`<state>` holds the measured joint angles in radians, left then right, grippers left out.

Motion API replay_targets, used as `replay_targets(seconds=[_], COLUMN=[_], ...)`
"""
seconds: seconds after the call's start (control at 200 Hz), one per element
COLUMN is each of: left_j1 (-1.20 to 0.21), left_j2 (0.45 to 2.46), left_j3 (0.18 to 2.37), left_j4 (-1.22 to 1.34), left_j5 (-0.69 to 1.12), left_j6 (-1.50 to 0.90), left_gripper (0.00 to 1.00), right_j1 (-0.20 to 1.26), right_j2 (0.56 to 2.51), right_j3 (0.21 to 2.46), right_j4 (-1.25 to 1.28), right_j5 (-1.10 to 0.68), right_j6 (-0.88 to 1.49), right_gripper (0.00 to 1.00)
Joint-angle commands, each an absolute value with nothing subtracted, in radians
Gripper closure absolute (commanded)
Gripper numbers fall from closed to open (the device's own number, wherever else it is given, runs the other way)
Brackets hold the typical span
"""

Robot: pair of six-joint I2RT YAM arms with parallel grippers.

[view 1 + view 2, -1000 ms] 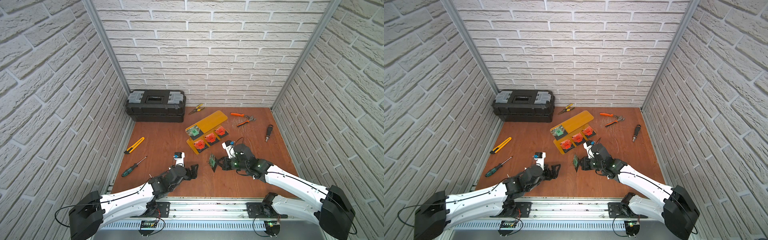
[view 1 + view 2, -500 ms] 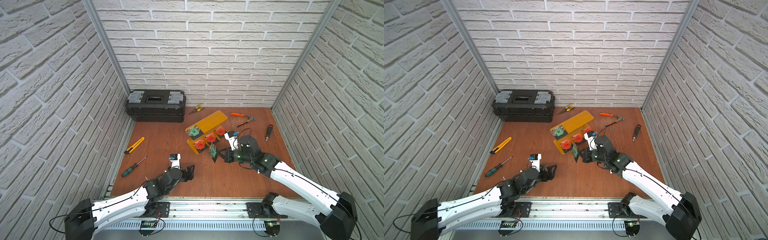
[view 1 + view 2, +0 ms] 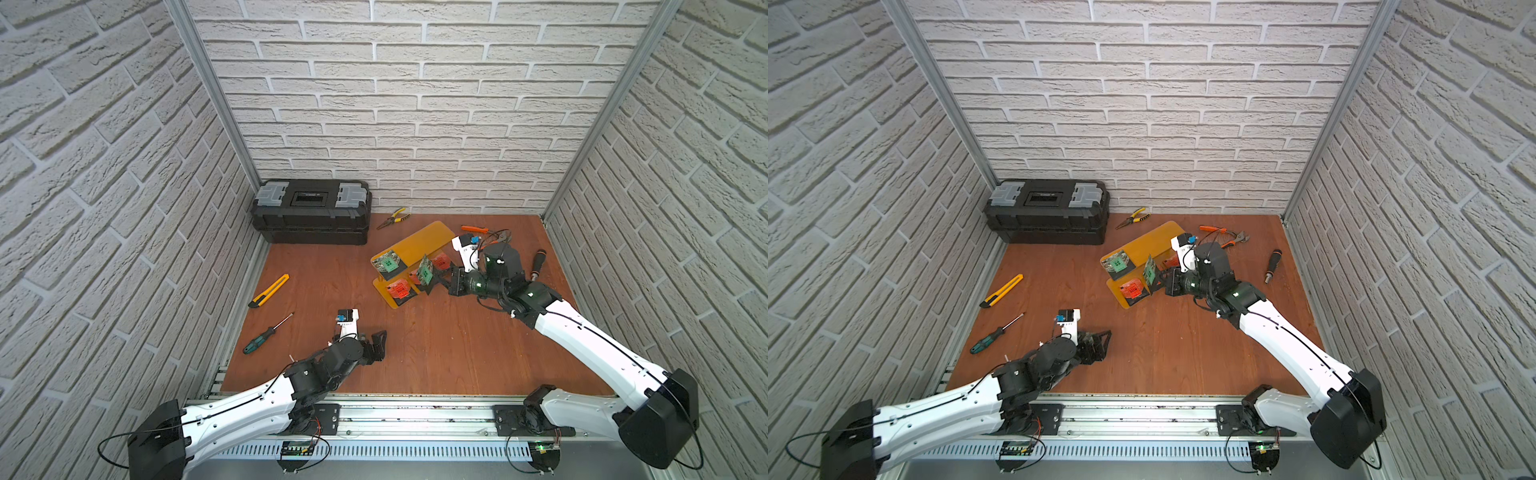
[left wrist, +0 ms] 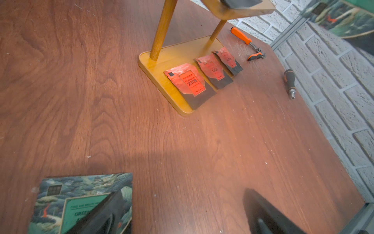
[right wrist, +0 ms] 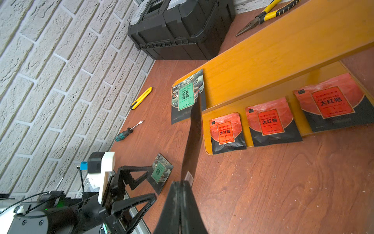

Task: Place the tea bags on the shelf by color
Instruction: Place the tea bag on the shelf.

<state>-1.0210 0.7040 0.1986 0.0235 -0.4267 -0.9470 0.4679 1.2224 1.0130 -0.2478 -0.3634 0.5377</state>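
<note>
Right hand (image 3: 435,281) clamping tea bag (image 3: 424,271), shelf (image 3: 424,241) alongside, toolbox (image 3: 311,212) beyond

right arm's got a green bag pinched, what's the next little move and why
Probably carry the right gripper with its green tea bag over the shelf's upper plate, beside the green one lying there. The lower plate holds three red bags; the upper has bare room.
</note>
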Motion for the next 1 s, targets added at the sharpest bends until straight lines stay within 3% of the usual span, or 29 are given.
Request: replay_targets(seconds=[0.0, 0.635, 0.995], left_j1=[-1.019, -1.014, -1.012], left_j2=[0.687, 0.574, 0.574], left_j3=[0.177, 0.142, 0.134], left_j4=[0.038, -0.017, -0.014], left_j5=[-0.455, -0.476, -0.474], left_j6=[-0.956, -0.960, -0.966], left_gripper=[0.02, 0.02, 0.02], right_j1=[0.439, 0.358, 0.340], right_j2=[1.271, 1.575, 1.655], right_j3=[1.058, 1.234, 1.265], right_j4=[-0.167, -0.051, -0.101], right_j5=[-0.416, -0.486, -0.434], right_j6=[0.523, 0.612, 0.638], right_gripper=[0.97, 0.97, 0.97])
